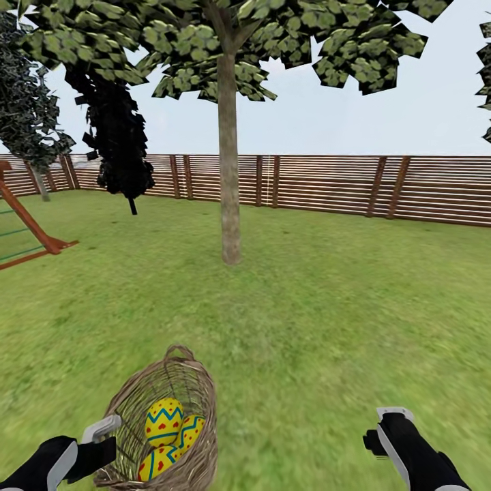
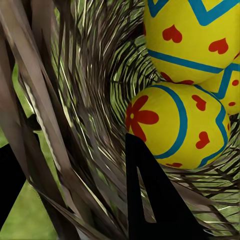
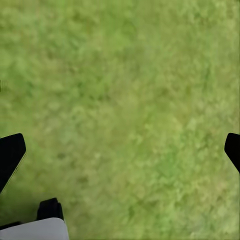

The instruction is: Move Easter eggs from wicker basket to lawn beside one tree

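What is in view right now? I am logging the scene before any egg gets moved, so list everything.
Easter eggs: three, yellow with blue and red, inside the basket.
wicker basket: one, grey-brown, tilted, near lawn, gripped at its wall.
tree: one, grey-brown trunk, mid-lawn ahead.
black tree: one, by the fence.
fence: brown slats, far edge.
play tower: wooden, far left.
lawn: green.
left gripper: black fingers astride the basket wall.
right gripper: open over grass.

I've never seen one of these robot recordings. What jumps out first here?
The bright yellow eggs with blue zigzags and red spots, piled in a tilted wicker basket on the grass near the robot, with the left gripper at its rim. Beyond them, a tall tree stands mid-lawn before a brown slatted fence.
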